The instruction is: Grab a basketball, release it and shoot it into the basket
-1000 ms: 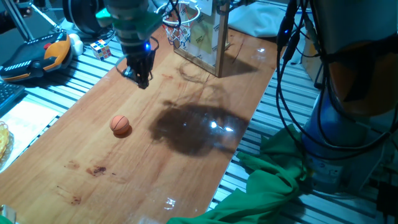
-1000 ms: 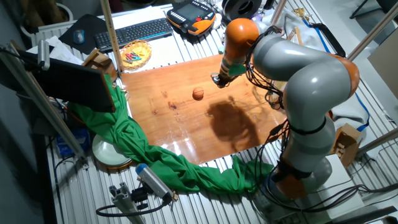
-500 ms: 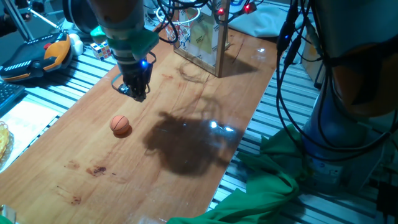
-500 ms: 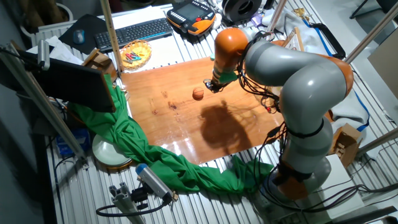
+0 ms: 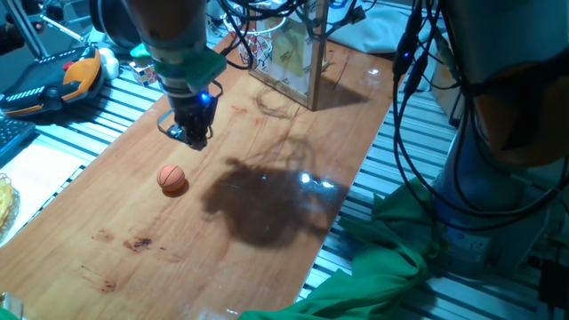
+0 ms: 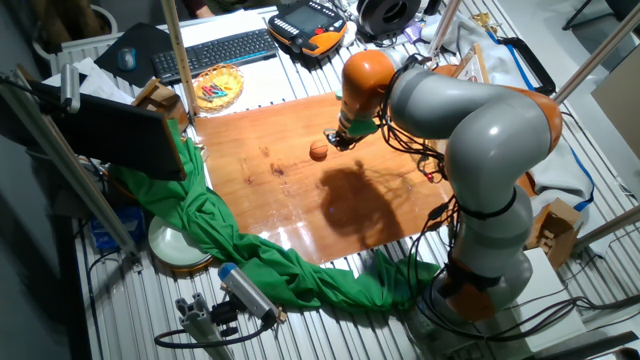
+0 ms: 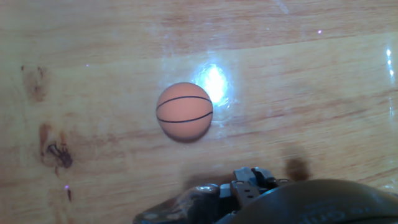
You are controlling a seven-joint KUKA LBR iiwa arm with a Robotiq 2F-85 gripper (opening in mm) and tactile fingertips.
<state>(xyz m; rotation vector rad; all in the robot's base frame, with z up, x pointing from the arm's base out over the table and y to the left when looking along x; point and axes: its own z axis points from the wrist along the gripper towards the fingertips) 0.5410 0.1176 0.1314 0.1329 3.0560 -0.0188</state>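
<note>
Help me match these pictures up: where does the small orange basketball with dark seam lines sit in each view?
One fixed view: small orange basketball left of centre on the wooden tabletop.
Other fixed view: upper middle.
Hand view: centre.
Shared landmark: the black gripper near the ball.

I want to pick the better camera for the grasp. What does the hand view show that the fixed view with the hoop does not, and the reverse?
Only the hand view shows the glare patch right beside the basketball. Only that fixed view shows the basket on its backboard, the gripper hanging above the wooden table, apart from the ball, and the green cloth. Both show the ball resting alone on the wood, ungrasped; the jaws are shut.
</note>
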